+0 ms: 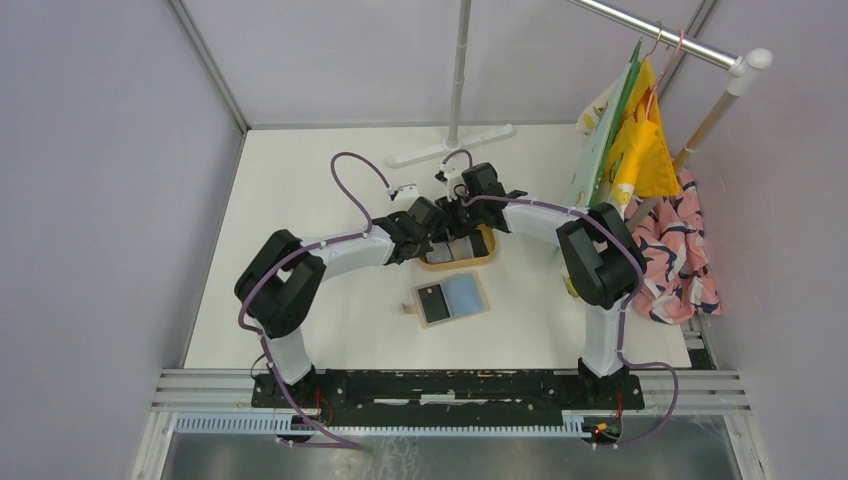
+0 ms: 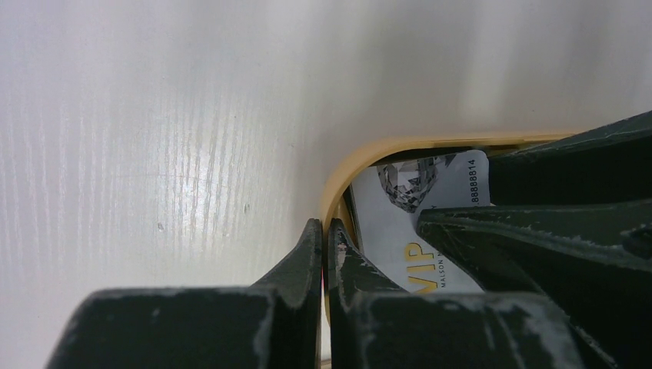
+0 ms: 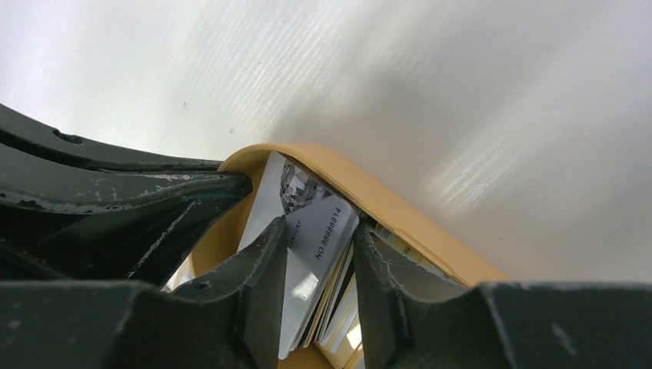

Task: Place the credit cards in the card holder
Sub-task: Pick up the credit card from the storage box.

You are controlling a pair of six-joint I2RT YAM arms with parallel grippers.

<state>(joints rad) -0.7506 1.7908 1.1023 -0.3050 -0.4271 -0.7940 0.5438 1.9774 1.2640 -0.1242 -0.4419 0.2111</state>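
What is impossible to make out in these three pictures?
- Top view: the inside of the tray, hidden under the left arm and right arm.
- Right wrist view: how many credit cards stand there; they overlap, and the right fingers cover them.
- Same view: whether those fingers squeeze the cards.
- Top view: the card holder pockets, too small.

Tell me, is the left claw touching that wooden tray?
Touching. The left wrist view shows the left gripper shut on the rim of the wooden tray, one finger each side.

Top view high from behind; wrist views close on shared credit cards (image 2: pixel 392 223), tray (image 2: pixel 332 192)
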